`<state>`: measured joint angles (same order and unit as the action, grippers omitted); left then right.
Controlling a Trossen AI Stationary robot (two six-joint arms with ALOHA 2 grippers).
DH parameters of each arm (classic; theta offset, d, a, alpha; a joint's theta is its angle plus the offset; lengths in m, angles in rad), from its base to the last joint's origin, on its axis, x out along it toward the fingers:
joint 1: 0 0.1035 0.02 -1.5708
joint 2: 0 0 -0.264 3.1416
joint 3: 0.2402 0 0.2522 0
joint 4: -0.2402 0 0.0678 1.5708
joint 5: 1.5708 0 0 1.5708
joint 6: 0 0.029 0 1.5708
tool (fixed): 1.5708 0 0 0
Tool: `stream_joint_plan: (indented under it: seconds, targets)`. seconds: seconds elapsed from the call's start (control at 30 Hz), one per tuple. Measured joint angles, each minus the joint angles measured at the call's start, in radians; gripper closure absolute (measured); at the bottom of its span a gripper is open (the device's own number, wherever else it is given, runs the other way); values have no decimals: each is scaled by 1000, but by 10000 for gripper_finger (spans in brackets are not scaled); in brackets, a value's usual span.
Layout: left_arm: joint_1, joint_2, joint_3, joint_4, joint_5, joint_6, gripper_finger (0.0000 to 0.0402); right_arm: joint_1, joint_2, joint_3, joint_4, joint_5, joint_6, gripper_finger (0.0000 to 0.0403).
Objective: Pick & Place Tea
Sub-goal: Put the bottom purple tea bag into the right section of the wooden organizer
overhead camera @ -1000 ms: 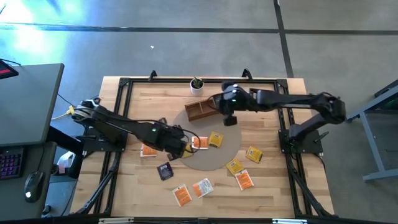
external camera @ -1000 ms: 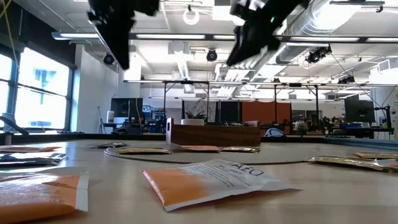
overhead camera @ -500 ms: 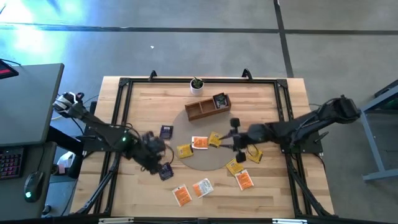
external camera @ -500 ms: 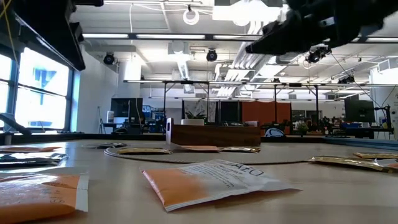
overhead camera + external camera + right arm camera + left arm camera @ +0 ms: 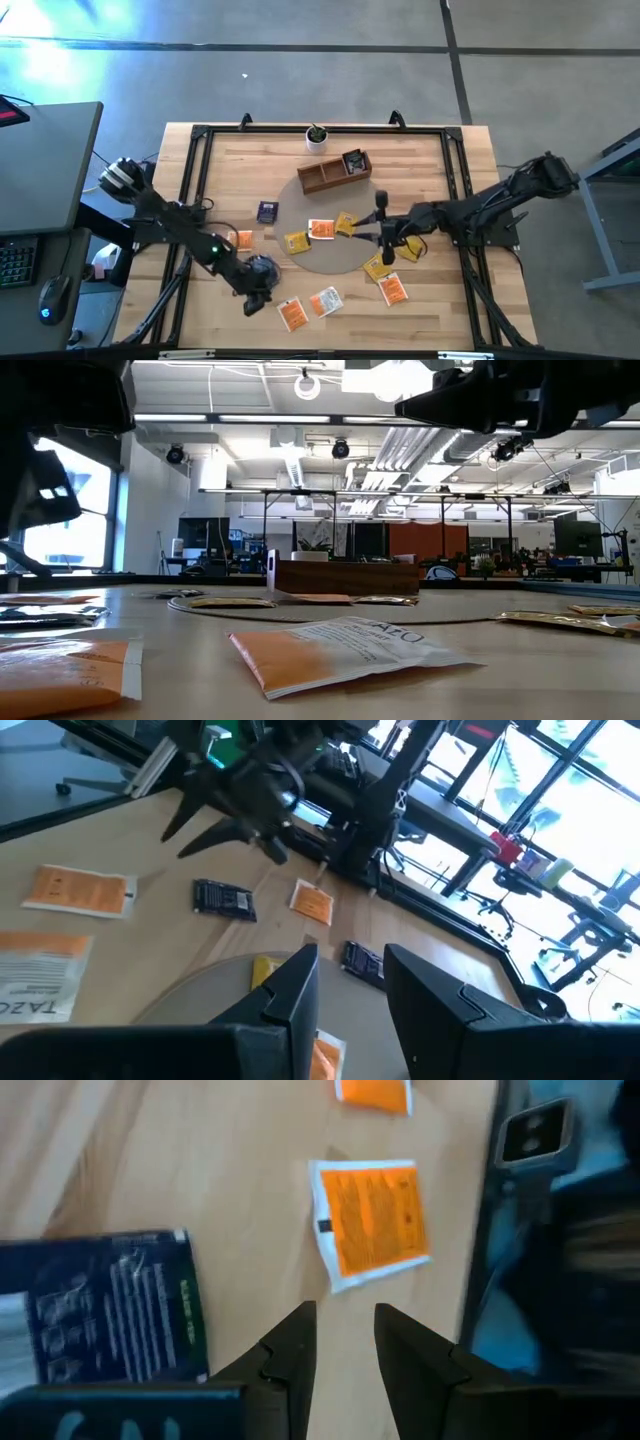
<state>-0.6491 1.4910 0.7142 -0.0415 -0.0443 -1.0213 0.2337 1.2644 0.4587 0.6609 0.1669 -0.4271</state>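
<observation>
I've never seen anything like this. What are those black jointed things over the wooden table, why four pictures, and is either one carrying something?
They are two robot arms, each ending in a two-finger end effector. One picture looks straight down, one looks level across the table, and two come from cameras on the arms' wrists. Scattered on the table are small flat tea sachets, such as an orange one and a dark one, plus a wooden tray and a little potted plant. The left end effector hangs near another dark sachet; the right end effector hangs over a round mat. Both have their fingers slightly apart and hold nothing.
</observation>
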Motion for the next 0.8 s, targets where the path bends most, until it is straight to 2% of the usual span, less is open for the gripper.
stream_joint_plan:
  seconds: [0.1,0.17,0.4,0.43,0.5,0.63,0.8]
  targets:
    - [1,68,87,-36,-32,113,299,-33,0,0,12,-38,21,291]
    - [0,110,155,-122,-47,177,299,-50,0,0,26,-61,51,291]
    - [0,246,420,-712,-173,190,299,-72,0,0,57,-122,93,291]
    - [0,263,446,-752,-172,174,299,-72,0,0,56,-123,91,291]
    - [-7,279,464,-763,-162,136,299,-72,0,0,54,-123,90,291]
    - [-9,322,450,-706,-56,105,299,-72,0,0,46,-122,100,291]
    - [-5,348,448,-699,16,66,298,-72,0,0,39,-114,99,291]
